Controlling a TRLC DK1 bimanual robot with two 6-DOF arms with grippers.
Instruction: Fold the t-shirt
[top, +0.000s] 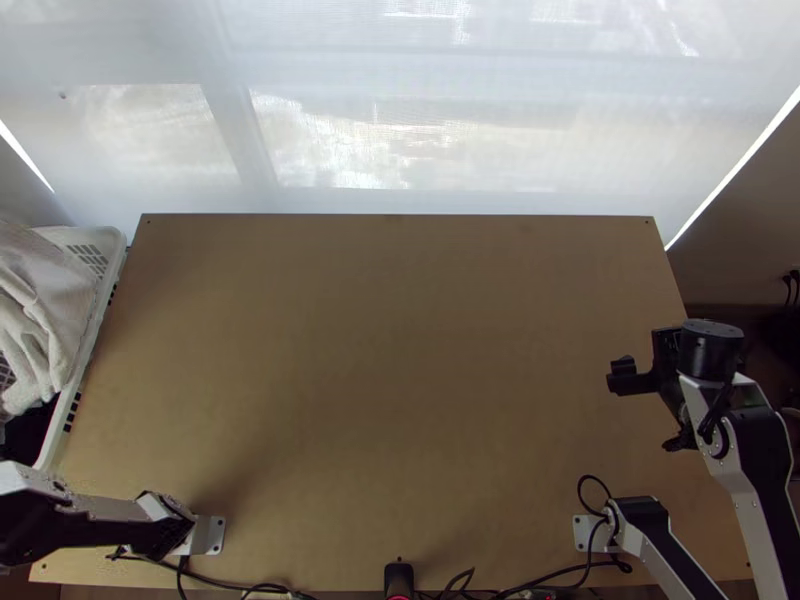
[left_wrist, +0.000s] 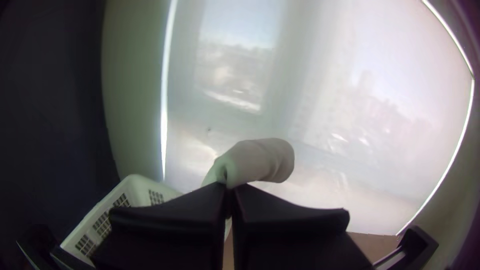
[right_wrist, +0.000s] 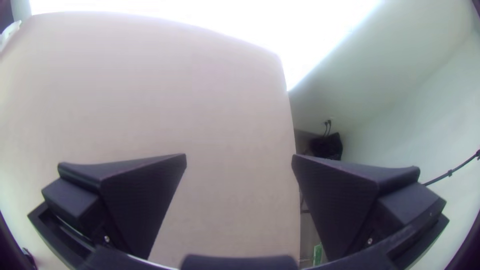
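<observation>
Over the basket at the top view's left edge hangs a bunched white cloth, its lower end inside the rim. My left gripper is shut on a part of the white cloth in the left wrist view; a rounded fold stands out past the fingertips. Whether it is a t-shirt I cannot tell. My right gripper is above the table's right side, well apart from the cloth. In the right wrist view the right gripper is wide open with nothing between its fingers.
The bare wooden table spreads between the arms. A white basket stands along its left edge. Black cables run along the near edge beside a small black device. A pale translucent screen hangs behind the far edge.
</observation>
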